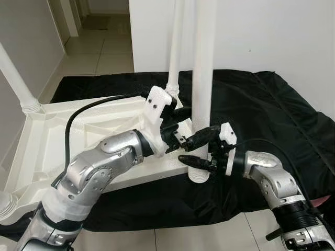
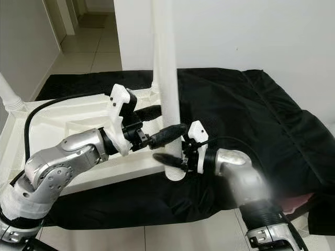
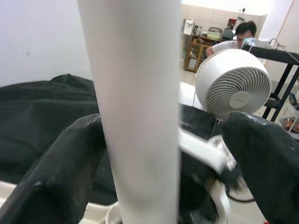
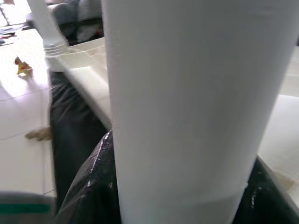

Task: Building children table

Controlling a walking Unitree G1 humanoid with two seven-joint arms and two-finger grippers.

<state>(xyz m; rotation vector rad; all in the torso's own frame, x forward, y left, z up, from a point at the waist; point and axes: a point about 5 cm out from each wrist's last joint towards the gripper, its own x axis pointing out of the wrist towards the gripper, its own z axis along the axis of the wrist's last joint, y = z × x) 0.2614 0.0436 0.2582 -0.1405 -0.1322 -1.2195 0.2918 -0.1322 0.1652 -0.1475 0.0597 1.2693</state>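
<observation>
Table top [image 1: 78, 136] lies upside down on the black sheet [image 1: 272, 115], so the leg sockets face up and the legs can go in from above. The near leg [image 1: 202, 89] is held upright at the top's near right corner, its ribbed foot end in the air in front of the top's edge, not in the socket. Both grippers work that leg low down, just above the corner. Right gripper [image 1: 201, 151] has its fingers clamped on the leg from the right, one above and one below, probably to steady or twist it. Left gripper [image 1: 178, 128] reaches in from the table-top side; its fingers [image 3: 56, 158] straddle the leg with space on one side, so spread and not squeezing, more of a guide than a grip. Count: four legs visible — the one in hand, one just behind it at the far right corner [image 1: 175, 47], one at the far left corner [image 1: 15, 78], and the base of one at the near left corner [image 1: 6, 206]. One table top, one sheet. In the left wrist view, beyond the leg, one white fan [image 3: 233, 84] and a person [image 3: 243, 35] in the background.
</observation>
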